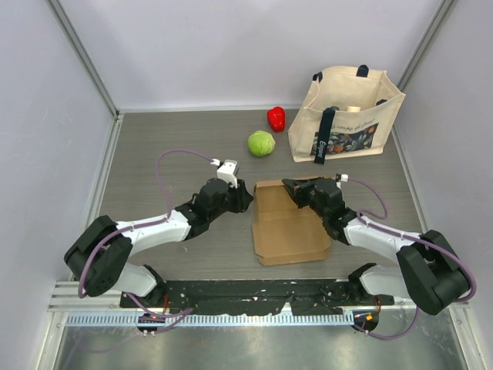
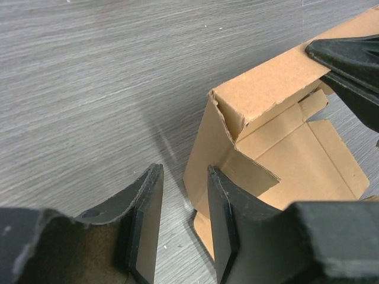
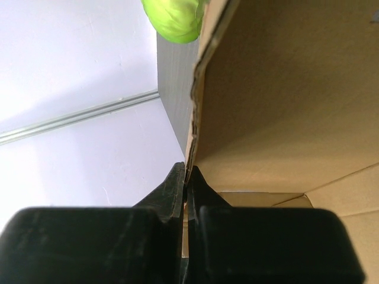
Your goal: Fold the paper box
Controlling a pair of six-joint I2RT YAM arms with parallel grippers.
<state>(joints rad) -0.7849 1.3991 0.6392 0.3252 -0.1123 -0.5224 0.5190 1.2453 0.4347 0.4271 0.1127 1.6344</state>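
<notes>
The paper box lies flat and open on the table between my arms, with its far wall folded upright. My left gripper sits at the box's far left corner. Its jaws are open with bare table and the edge of the raised side flap showing between them, and the flap reaches past the right finger. My right gripper is shut on the top edge of the upright far wall, pinching the cardboard between its fingertips. Its dark fingers also show in the left wrist view.
A green cabbage and a red pepper lie behind the box. A beige tote bag with dark handles stands at the back right. Grey walls close in the table on three sides.
</notes>
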